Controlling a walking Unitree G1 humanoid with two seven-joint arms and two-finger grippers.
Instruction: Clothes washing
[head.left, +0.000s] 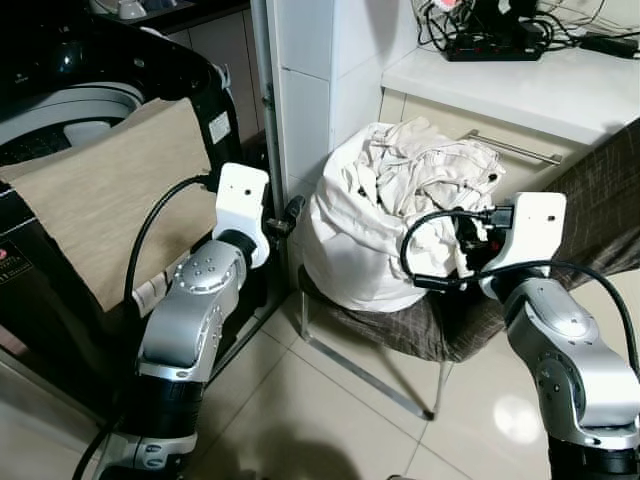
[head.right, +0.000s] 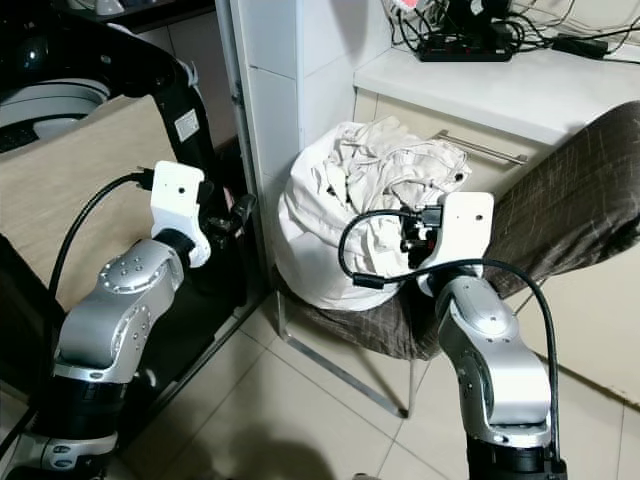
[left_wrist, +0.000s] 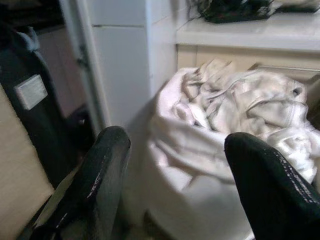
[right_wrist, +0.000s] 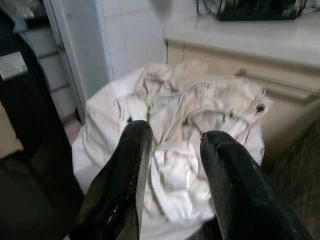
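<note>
A heap of white and cream clothes (head.left: 390, 205) sits bundled in a white sheet on a chair (head.left: 400, 325) covered with dark checked fabric. My left gripper (left_wrist: 175, 145) is open and hovers just left of the bundle, between it and the washing machine. Its fingers (head.left: 288, 214) hold nothing. My right gripper (right_wrist: 175, 137) is open at the bundle's near right side, pointing at the crumpled clothes (right_wrist: 200, 105), with nothing between its fingers. The black top-loading washing machine (head.left: 90, 90) stands at the left, with a beige cloth (head.left: 110, 190) draped over its front edge.
A white tiled pillar (head.left: 300, 90) rises between the machine and the chair. Behind the bundle is a cream counter (head.left: 520, 85) with a metal rail, a power strip and cables (head.left: 490, 40). Pale tiled floor (head.left: 320, 410) lies in front of the chair.
</note>
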